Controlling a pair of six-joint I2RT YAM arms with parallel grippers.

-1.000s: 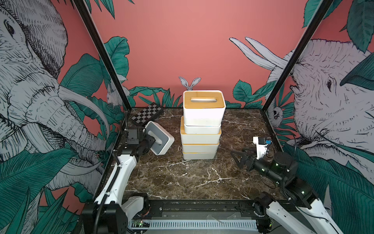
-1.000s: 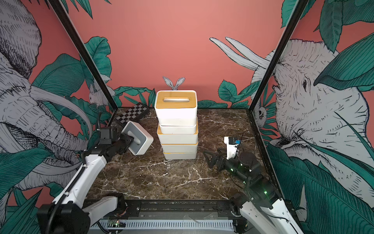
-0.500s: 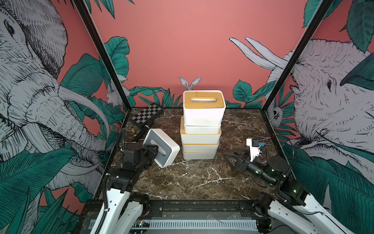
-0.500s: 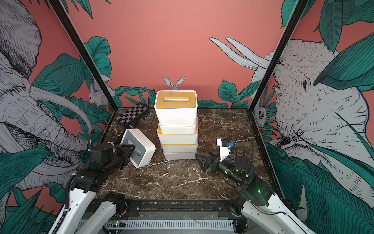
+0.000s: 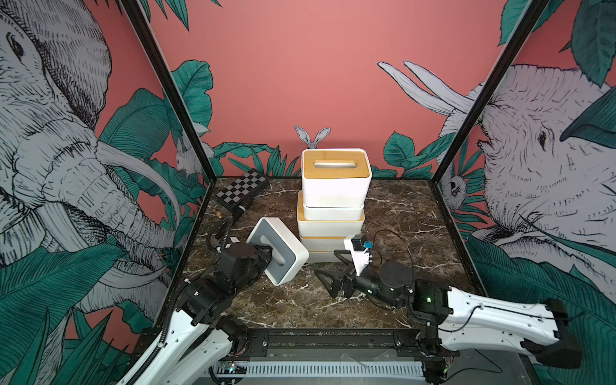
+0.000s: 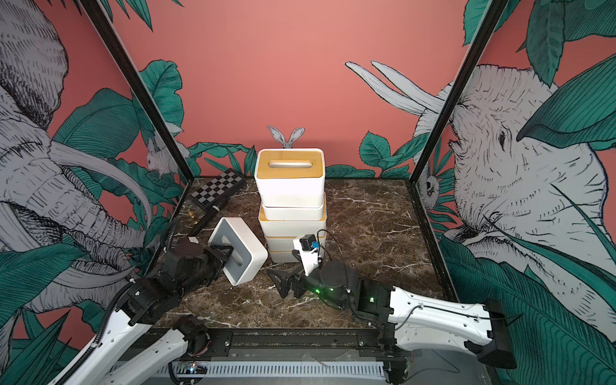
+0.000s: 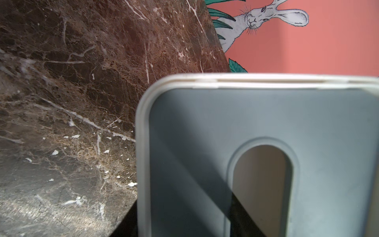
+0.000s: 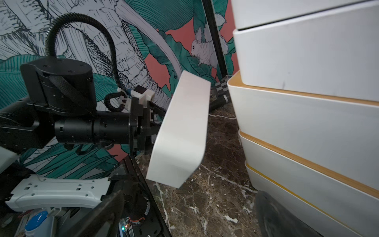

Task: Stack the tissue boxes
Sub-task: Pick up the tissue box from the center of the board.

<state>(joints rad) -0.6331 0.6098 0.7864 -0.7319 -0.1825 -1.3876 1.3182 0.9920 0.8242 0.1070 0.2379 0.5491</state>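
Currently, checkerboard case (image 5: 241,190): flat on the marble table (image 5: 400,213), far-left corner.
Left gripper (image 5: 270,256): fingers clamped on the grey-lidded box (image 5: 293,248), one finger through the oval slot.
Grey-lidded box: tipped on edge, lid facing the gripper, just left of the stack (image 5: 333,206) and apart from it; held in the air, lower corner clear of the marble.
Stack: white boxes at table centre, bamboo lid on top, yellow-edged box at the bottom.
Right gripper (image 5: 325,283): fingers wide apart, empty, raised before the stack.
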